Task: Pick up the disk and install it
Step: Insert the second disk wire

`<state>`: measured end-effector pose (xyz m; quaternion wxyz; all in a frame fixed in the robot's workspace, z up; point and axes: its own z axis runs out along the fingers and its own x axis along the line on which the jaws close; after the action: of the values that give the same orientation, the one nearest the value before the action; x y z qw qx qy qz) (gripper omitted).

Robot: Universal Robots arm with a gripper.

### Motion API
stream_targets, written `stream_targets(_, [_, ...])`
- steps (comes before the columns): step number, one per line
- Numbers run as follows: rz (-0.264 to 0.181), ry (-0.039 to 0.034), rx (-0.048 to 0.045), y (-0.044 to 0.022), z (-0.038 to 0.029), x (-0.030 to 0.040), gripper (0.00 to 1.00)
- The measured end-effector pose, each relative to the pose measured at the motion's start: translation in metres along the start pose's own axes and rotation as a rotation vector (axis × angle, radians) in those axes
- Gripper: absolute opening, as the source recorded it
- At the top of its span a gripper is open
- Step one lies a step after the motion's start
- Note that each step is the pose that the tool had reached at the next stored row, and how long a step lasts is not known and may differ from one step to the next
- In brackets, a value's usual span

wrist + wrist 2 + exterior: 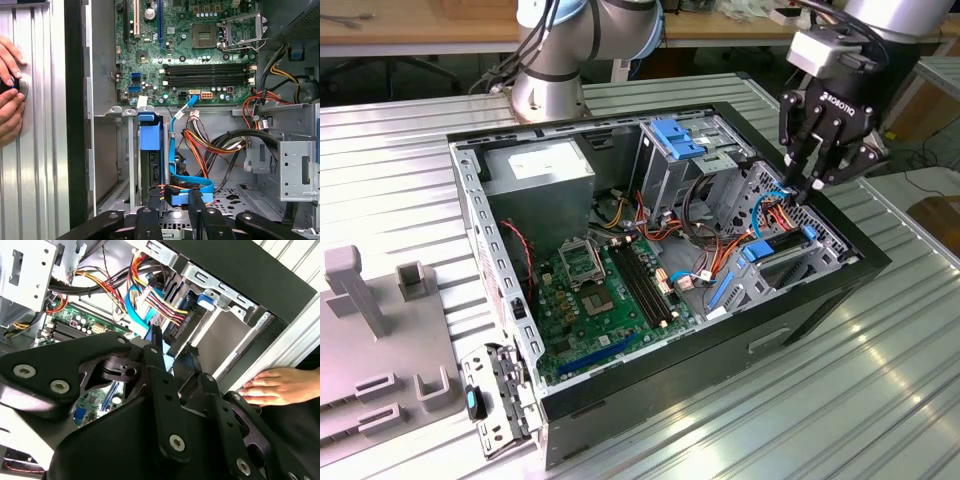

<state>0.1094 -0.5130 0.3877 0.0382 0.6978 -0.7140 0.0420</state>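
The disk [780,246] sits edge-on in the drive bay at the exterior view's right side of the open computer case [650,395]. Its blue carrier [150,131] shows in the first wrist view, with the dark drive edge [152,170] beside it. My gripper [807,186] hangs just above that bay, a little apart from the disk. The black fingers [150,205] stand open in both wrist views, with nothing held. Between them lies a blue data cable [192,184]. In the second wrist view the gripper [173,351] points into the bay near the blue tab [205,300].
A person's hand [277,385] rests on the slatted metal table [880,380] beside the case wall. Inside the case are the motherboard [600,290], a grey power-supply box [540,172], an empty blue bracket [675,136] and cable bundles [220,142]. Grey fixtures [380,330] stand at the exterior view's left.
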Motion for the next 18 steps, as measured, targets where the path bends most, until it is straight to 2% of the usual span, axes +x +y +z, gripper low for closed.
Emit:
stream_targets(2, [0.0, 0.0055, 0.0001, -0.0001, 0.0061, -0.0012, 0.36])
stream_targets(4, [0.0, 0.0096, 0.0002, -0.0001, 0.0079, -0.0015, 0.35])
stream_targets(7, [0.0, 0.0195, 0.0005, 0.0, 0.0107, -0.0021, 0.16])
stream_targets(10, [0.0, 0.0206, 0.0005, 0.0, 0.0107, -0.002, 0.16])
stream_targets(11, [-0.001, 0.0205, 0.0005, 0.0001, 0.0111, 0.0, 0.16])
stream_targets(15, [-0.003, 0.0206, 0.0008, 0.0003, 0.0184, 0.0095, 0.16])
stream_targets(18, [-0.003, 0.0202, 0.0008, 0.0023, 0.0226, 0.0125, 0.16])
